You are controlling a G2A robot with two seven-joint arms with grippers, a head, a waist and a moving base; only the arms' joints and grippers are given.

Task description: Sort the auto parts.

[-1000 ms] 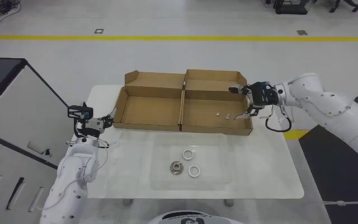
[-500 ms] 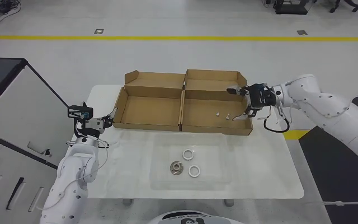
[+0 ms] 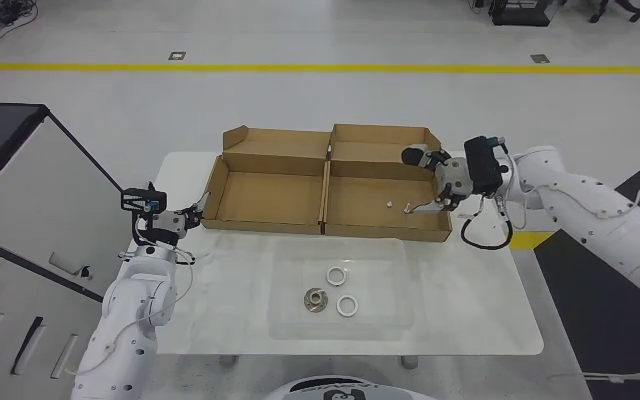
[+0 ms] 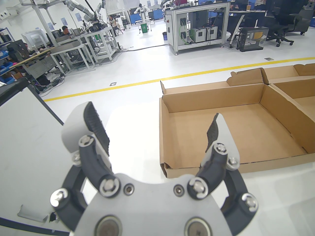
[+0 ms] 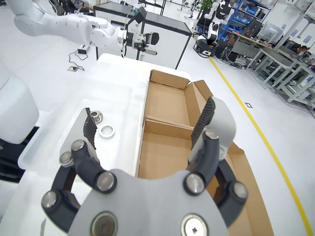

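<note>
Step in hand: as I read it, a pause between placements. The right claw (image 3: 415,182) hangs over the outer end of the right box (image 3: 355,212), and three parts are left to sort in the tray (image 3: 390,310).
Parts to sort: a flanged part (image 3: 316,297), a ring (image 3: 337,274) and a second ring (image 3: 348,305) lie close together in the clear tray at the front of the surface (image 3: 470,300), well apart from both claws.
Already boxed: two small pale pieces (image 3: 388,202) lie on the right box's floor, near the right claw.
Left box (image 3: 270,195): stands side by side with the right box, walls touching.
Right claw: jaws wide apart, nothing between them, pads touching nothing.
Left claw (image 4: 152,114): jaws spread wide and holding nothing, just beside the left box's outer wall.
Next move: likely the right claw swings back over the tray, drops onto one part and closes across it.
Caution: the rings lie flat and low, so the pads would need to reach nearly to the tray floor without nudging a neighbouring part.
</note>
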